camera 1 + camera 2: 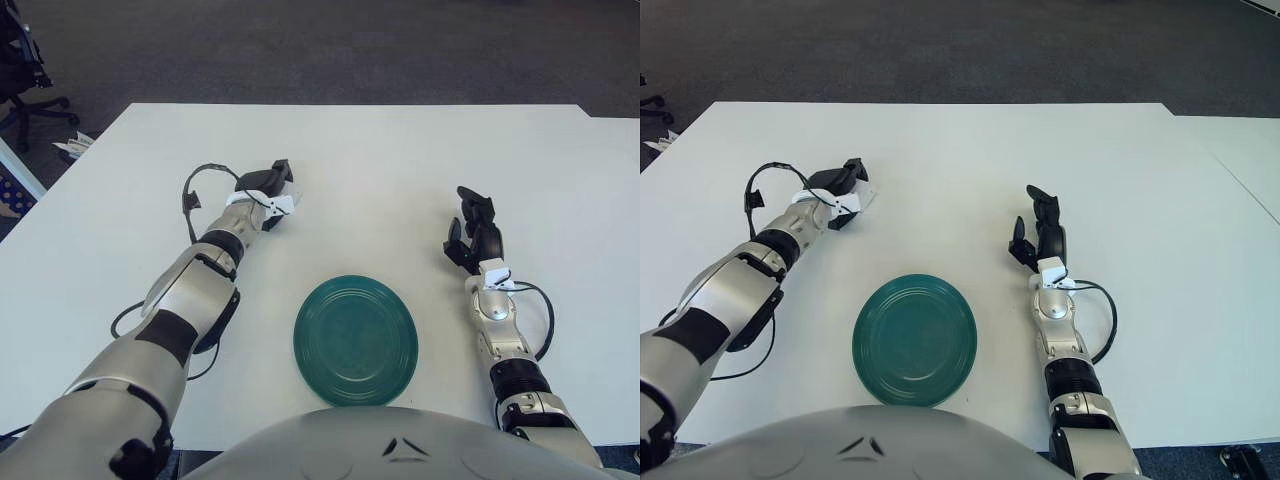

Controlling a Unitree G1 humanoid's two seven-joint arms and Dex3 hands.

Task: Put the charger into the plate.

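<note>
Silver arms, black three-fingered hands

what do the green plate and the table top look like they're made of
The plate: probably glazed ceramic or glossy plastic; its teal surface has a soft sheen and concentric ridges, but the look alone cannot settle which. The table: likely matte white laminate or painted board; it is flat and even, with no grain or glare.

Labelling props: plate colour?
Dark teal-green plate, faint concentric rings; clearest in left eye view.
</note>
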